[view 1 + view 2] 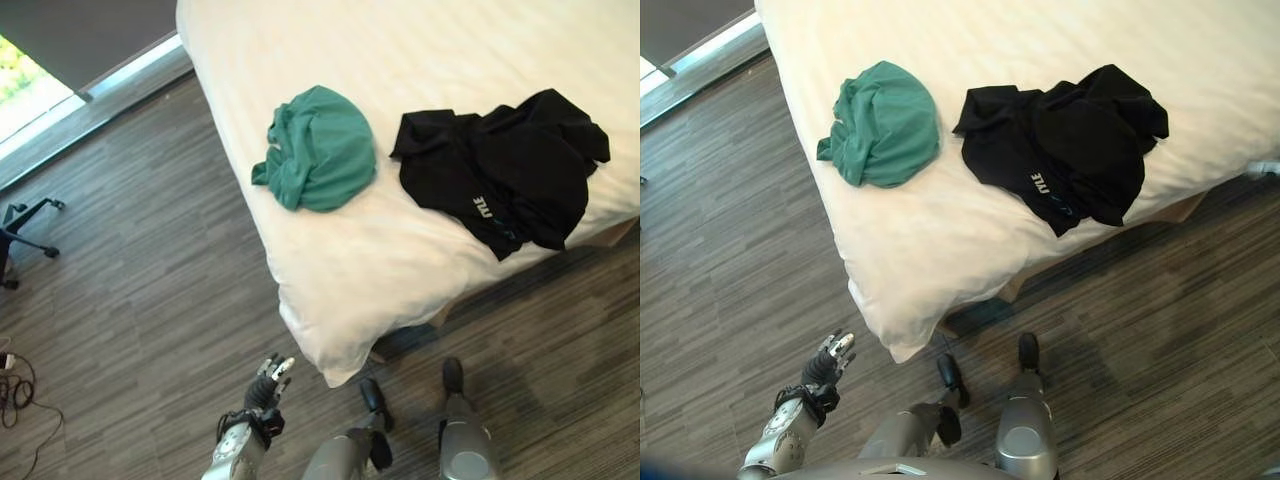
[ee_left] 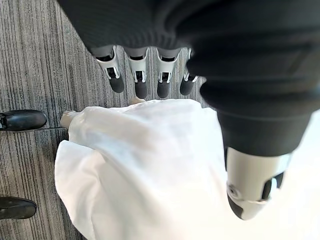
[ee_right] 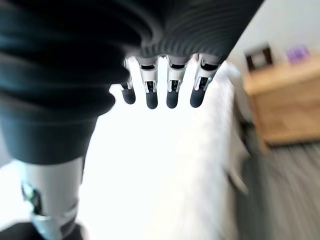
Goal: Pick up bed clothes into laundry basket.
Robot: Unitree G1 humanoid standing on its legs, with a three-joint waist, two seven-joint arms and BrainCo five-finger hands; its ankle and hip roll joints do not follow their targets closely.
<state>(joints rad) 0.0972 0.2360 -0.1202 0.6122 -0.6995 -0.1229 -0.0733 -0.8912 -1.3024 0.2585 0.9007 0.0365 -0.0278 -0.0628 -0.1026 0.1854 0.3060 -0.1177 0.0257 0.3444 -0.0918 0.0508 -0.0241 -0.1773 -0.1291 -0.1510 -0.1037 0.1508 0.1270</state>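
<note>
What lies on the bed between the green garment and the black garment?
Nothing: in the left eye view a bare strip of white sheet separates the green garment from the black garment; they lie apart, not touching.

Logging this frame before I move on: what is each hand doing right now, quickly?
Left hand: open, holding nothing, low over the floor near the bed corner.
Right hand: open, fingers straight, holding nothing.

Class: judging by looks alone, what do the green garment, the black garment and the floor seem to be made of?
Green garment: soft matte knit, probably cotton; it bunches in folds.
Black garment: matte fabric, limp and creased, with small pale print.
Floor: grey wood-look planks, maybe laminate or vinyl; streaked grain.
</note>
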